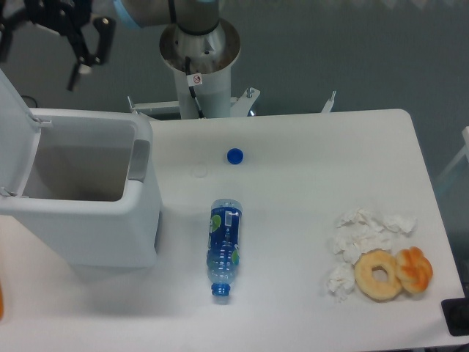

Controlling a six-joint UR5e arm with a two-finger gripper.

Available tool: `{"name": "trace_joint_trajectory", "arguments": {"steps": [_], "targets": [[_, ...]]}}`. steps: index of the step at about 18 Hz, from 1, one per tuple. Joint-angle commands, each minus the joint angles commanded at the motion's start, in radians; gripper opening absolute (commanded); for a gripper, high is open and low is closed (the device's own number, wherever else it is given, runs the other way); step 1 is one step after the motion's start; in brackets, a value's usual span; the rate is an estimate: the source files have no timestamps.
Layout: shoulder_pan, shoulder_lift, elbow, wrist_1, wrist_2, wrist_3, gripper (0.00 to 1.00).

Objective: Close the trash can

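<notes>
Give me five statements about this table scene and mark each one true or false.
1. The trash can has its lid open. True.
2. The claw is gripping the lid. False: it hangs above and behind the can, touching nothing.
3. The bottle lies on its side with its cap off. True: the blue cap sits apart on the table.
4. The donut is inside the can. False: it lies on the table near the right edge, beside crumpled tissues.
5. The bottle stands left of the can. False: it lies to the can's right in the camera view.
</notes>
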Motion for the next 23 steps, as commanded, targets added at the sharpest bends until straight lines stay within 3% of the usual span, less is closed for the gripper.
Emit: {"name": "trace_joint_trajectory", "arguments": {"steps": [6, 10, 23], "targets": [[-0.046, -0.009, 0.012, 0.003, -0.123, 0.005, 1.0], [-0.117, -0.064, 0.061, 0.003, -0.164, 0.02, 1.0], [-0.258, -0.166, 0.063, 0.003, -0.187, 0.025, 1.0]]}}
